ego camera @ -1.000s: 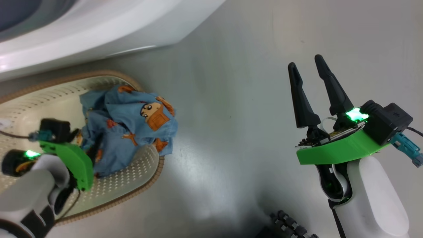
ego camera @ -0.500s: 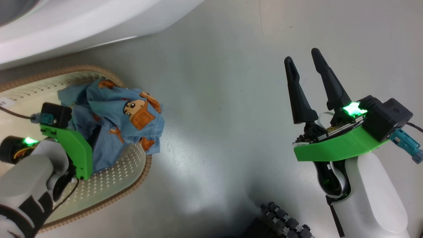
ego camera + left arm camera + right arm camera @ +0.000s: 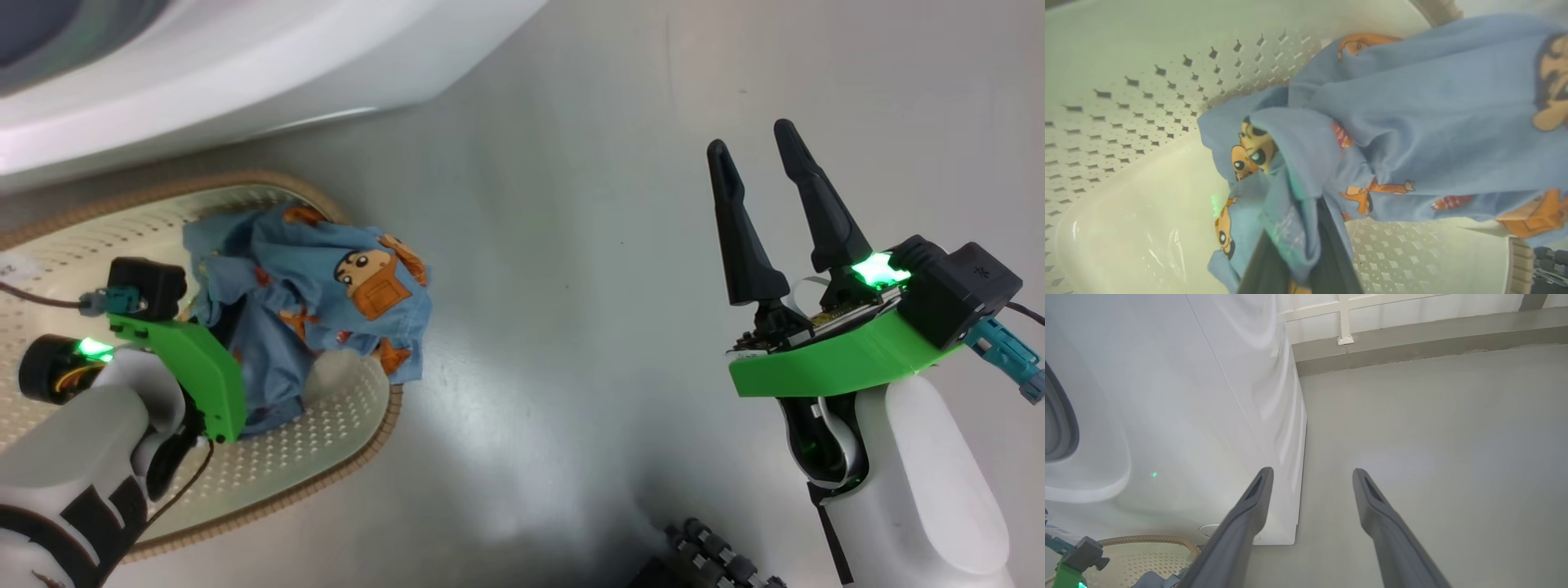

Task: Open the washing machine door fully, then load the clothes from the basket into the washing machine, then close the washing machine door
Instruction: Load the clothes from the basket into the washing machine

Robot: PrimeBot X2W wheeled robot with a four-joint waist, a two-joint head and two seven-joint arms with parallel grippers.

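Clothes [image 3: 314, 298], light blue with orange figures, heaped at the right end of the basket [image 3: 351, 433], one edge over its rim. Left hand [image 3: 1298, 253] sunk into the heap from the near side, clamped on a fold of the cloth. Spread wide a second ago, now shut tight on that fold. Marks the change from reaching to grasping, with the clothes gripped but not yet lifted clear and the bulk of the heap resting in the basket. Basket on the grey floor [image 3: 571, 327], just beside the white front of the washer [image 3: 245, 73]. Right hand [image 3: 751, 137] well apart over bare floor, fingers parted, holding nothing. Leaves, on this reading, the lift, the carry to the washer and the closing of the door. Risks a thin pinch slipping on the pull.
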